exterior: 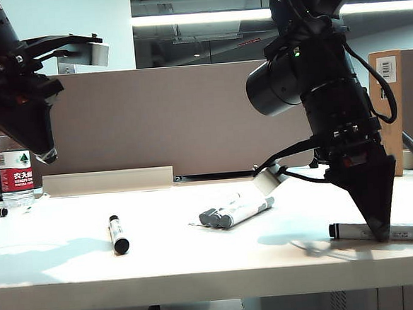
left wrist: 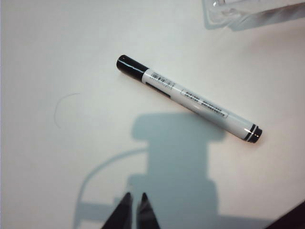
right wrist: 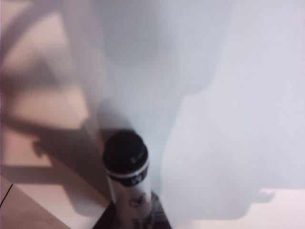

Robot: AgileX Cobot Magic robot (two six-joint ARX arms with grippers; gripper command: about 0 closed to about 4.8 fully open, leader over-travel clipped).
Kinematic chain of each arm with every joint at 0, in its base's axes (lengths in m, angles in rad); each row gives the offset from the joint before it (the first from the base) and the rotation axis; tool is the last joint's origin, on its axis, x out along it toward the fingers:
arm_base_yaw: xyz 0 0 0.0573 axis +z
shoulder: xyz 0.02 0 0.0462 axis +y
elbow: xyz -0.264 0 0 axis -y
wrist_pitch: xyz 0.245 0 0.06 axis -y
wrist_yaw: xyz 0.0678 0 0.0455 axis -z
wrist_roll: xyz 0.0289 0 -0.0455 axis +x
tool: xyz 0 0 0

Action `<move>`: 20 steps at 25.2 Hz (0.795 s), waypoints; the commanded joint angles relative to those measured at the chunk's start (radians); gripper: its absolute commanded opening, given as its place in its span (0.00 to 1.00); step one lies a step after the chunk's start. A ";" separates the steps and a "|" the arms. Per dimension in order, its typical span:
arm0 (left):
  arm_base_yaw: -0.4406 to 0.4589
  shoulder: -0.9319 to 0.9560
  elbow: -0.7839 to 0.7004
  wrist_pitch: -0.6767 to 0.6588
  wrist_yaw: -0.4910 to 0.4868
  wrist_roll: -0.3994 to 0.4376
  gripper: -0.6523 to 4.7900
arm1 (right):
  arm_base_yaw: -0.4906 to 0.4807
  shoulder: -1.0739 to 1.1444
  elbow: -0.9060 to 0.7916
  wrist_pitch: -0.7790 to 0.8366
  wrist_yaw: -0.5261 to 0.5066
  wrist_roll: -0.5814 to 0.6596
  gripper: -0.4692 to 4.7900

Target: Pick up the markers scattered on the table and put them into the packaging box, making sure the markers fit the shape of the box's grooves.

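While right end effector (exterior: 379,234) clamps a marker (exterior: 410,231) low on the tabletop (exterior: 199,258), lifting risks slip; left end effector (left wrist: 133,210) closed, empty, hovering

White table (exterior: 72,267), markers (exterior: 118,234), bottle (exterior: 14,173)

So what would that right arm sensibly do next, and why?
Probably lift. The right pincer is down on the table, its jaws closed around a marker near the right edge, so raising it clear comes before carrying it toward the box at mid-table, where other markers already lie. The left pincer hangs shut above another marker, holding nothing.
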 commanded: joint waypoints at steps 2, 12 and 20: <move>-0.001 -0.003 0.004 0.009 -0.001 0.005 0.16 | 0.002 0.008 -0.007 0.081 -0.027 0.021 0.08; -0.001 -0.003 0.004 0.005 -0.001 0.005 0.16 | 0.002 -0.050 0.014 0.163 -0.019 0.160 0.08; -0.001 -0.003 0.004 -0.012 -0.001 0.004 0.16 | 0.003 -0.142 0.097 0.301 0.096 0.071 0.08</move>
